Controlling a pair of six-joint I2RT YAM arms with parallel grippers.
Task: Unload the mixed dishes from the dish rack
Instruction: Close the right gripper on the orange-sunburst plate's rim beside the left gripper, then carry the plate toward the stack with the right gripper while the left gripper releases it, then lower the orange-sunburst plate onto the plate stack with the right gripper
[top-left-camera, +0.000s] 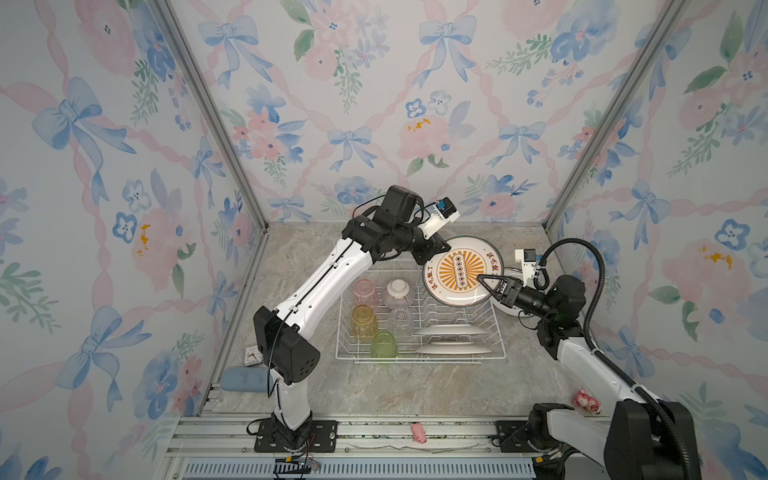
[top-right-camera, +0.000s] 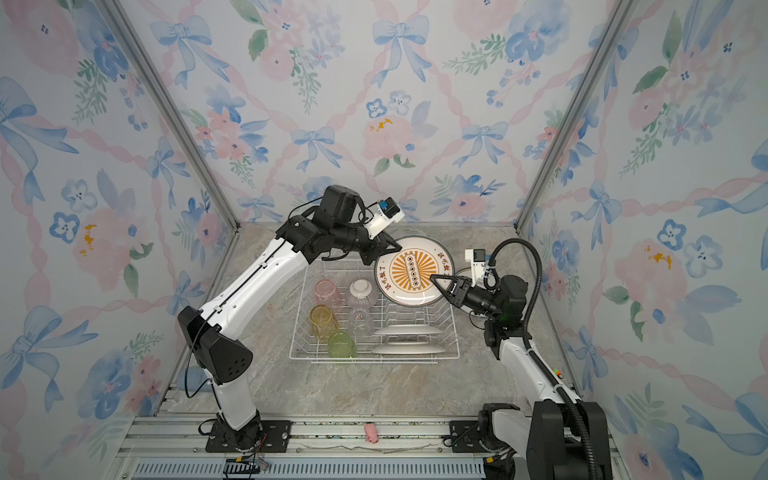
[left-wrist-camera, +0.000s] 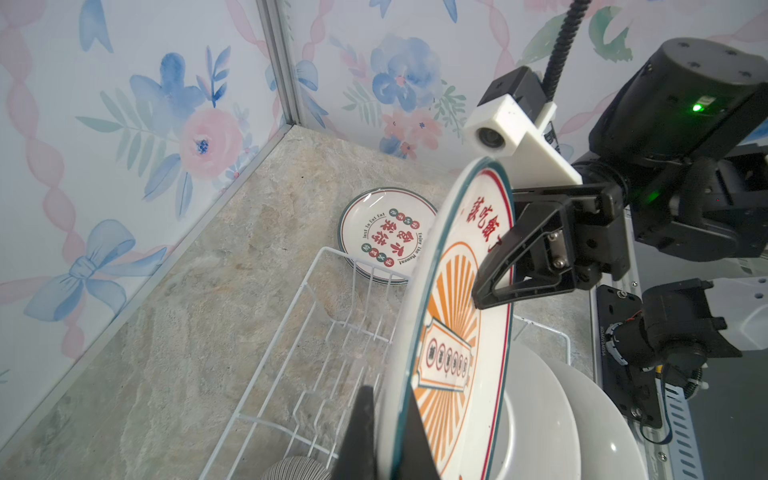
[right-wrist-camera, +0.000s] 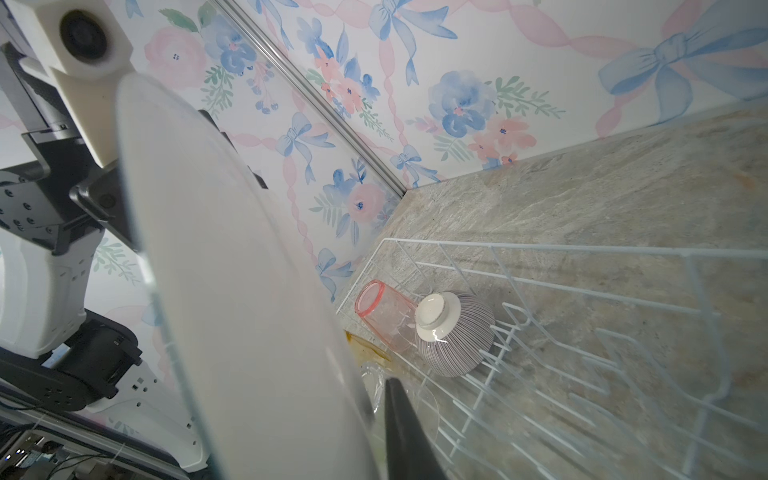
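In the white wire dish rack (top-left-camera: 343, 328) stood two plates (top-left-camera: 451, 348), four tumblers (top-left-camera: 384, 344) and the striped bowl (top-left-camera: 397, 293), and above its far right corner the sunburst plate (top-left-camera: 457, 270) hung upright, clamped at its right rim by the right gripper (top-left-camera: 485, 281) and farther left by the left gripper (top-left-camera: 440, 246).

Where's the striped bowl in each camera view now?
In a top view: striped bowl, dish rack's far row, beside pink tumbler.
In a top view: same spot.
Left wrist: sliver at frame edge.
Right wrist: upside down, beside pink tumbler.
Shared landmark: the dish rack.
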